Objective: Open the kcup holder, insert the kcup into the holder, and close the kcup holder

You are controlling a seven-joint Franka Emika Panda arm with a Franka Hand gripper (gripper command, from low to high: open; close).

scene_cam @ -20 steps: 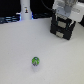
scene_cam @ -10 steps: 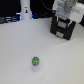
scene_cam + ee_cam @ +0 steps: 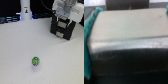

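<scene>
Exterior view: fingers of the white robot gripper [image 3: 64,21] sit low over the black boxy kcup holder [image 3: 63,31] at two o'clock; whether they are clenched or released cannot be told. Open white table [image 3: 20,50] lies all round. The small round green-topped kcup [image 3: 35,61] stands alone at six o'clock, well apart from the holder, its top facing up. A white upright post [image 3: 25,10] stands at eleven o'clock. Wrist view is blurred: a grey flat surface [image 3: 129,30] with teal edging [image 3: 90,30].
</scene>
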